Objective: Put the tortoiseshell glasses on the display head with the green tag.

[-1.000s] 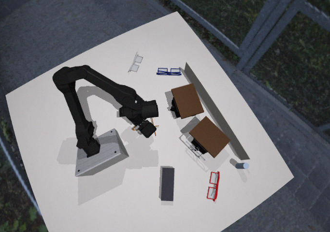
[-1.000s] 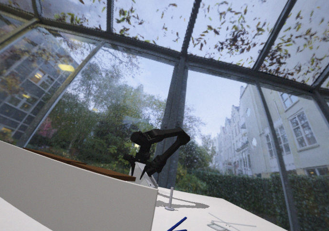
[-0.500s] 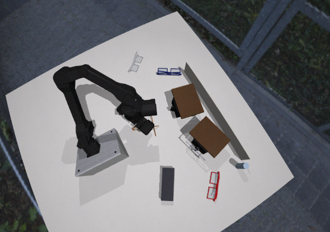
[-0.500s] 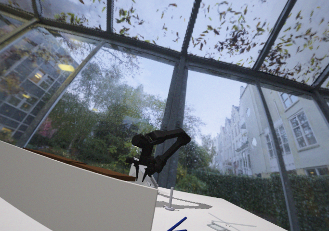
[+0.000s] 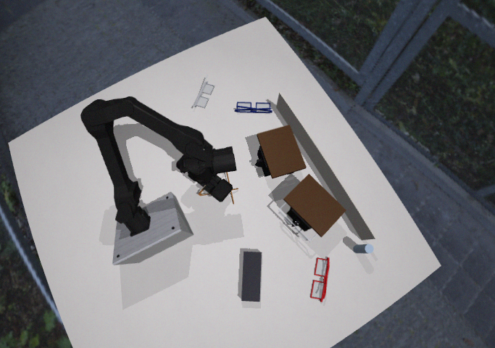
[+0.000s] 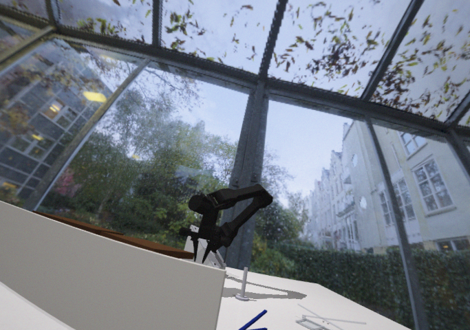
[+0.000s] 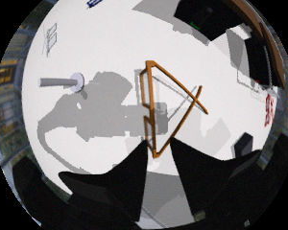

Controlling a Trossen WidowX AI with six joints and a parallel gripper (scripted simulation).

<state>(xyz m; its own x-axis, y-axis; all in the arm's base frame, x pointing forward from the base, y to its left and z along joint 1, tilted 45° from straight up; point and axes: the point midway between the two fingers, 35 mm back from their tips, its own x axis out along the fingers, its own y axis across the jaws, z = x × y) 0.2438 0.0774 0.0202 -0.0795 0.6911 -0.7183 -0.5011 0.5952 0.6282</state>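
Note:
The tortoiseshell glasses (image 5: pixel 232 197) (image 7: pixel 151 96) lie on the table with temples spread and crossing near their ends. My gripper (image 6: pixel 199 261) (image 7: pixel 158 142) points down over them, open, its fingertips apart on either side of the frame's near corner in the wrist view. Whether they touch it is unclear. A black display head (image 5: pixel 261 162) (image 7: pixel 202 11) shows a green mark in the wrist view and wears no glasses that I can see; a brown board (image 5: pixel 281 151) covers it from above. The other head (image 5: pixel 298 220) wears clear-grey glasses (image 5: pixel 280 215).
A second brown board (image 5: pixel 315 205) covers the other head. A grey panel (image 5: pixel 322 166) (image 6: pixel 126 280) stands behind both. Blue glasses (image 5: pixel 253 107), clear glasses (image 5: pixel 203 95), red glasses (image 5: pixel 325 278), a dark block (image 5: pixel 251 275), a blue cylinder (image 5: pixel 363 249) and a grey peg (image 6: pixel 244 282) (image 7: pixel 58 81) stand or lie around.

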